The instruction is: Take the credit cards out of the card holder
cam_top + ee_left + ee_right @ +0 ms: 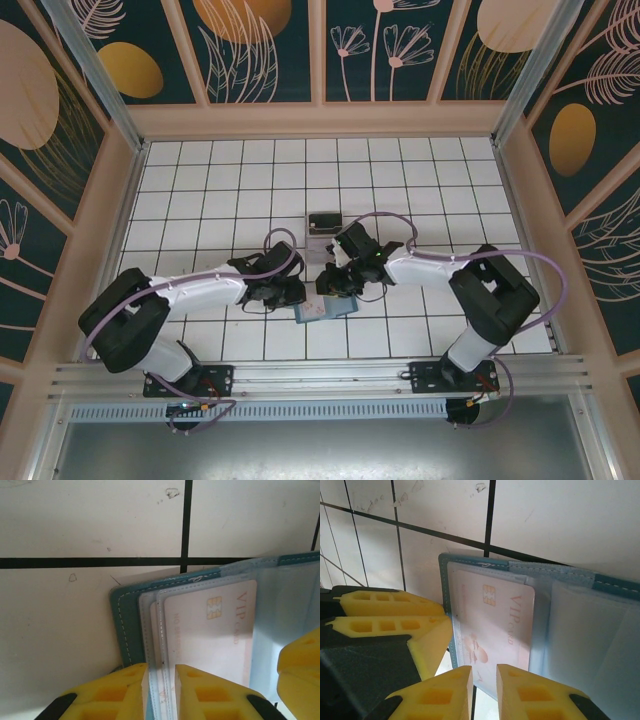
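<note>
Yellow foam left gripper [160, 690] is part open over the soft teal card holder [120, 625], open on the tiled bench [75, 520]. Now the right gripper [484, 692] straddles the glossy pink credit card [495, 625] in its clear sleeve [580, 645]; whether it grips, I cannot tell.

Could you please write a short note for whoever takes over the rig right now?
Left claw: part open over the sleeve edge of the open wallet.
Right claw: jaws nearly together at the lower edge of the pale card; grip unclear.
The pale card sits in its sleeve. A small box lies beyond the wallet.
Done: wallet opened.
Left: draw the pale card out, then any others.
</note>
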Action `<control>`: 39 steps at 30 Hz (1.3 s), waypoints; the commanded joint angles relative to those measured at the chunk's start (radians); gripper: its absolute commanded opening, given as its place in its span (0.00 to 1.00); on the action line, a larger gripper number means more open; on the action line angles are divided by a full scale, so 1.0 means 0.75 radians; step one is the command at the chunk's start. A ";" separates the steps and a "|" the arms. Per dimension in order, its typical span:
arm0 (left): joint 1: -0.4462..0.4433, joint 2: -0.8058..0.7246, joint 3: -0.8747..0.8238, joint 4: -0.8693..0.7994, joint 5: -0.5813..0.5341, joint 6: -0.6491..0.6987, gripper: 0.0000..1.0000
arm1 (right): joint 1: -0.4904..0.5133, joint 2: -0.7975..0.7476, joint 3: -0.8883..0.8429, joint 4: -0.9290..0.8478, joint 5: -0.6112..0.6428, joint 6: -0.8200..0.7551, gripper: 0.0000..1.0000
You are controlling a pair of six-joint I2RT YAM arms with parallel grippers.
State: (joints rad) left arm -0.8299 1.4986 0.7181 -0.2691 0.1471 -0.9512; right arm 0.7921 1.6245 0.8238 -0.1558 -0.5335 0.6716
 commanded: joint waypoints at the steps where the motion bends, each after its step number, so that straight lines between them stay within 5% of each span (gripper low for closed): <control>1: 0.004 0.030 0.006 -0.015 0.004 0.036 0.22 | 0.001 0.034 -0.022 0.043 -0.025 -0.027 0.21; 25: 0.004 0.111 -0.006 -0.079 -0.022 0.074 0.15 | -0.013 0.091 -0.130 0.190 -0.089 -0.011 0.20; 39: 0.004 0.085 -0.014 -0.042 0.009 0.055 0.12 | -0.024 0.014 -0.284 0.586 -0.264 0.129 0.17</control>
State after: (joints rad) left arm -0.8291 1.5410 0.7334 -0.2836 0.1490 -0.9092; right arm 0.7712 1.6627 0.6395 0.1577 -0.6636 0.7231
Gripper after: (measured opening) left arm 0.125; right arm 0.170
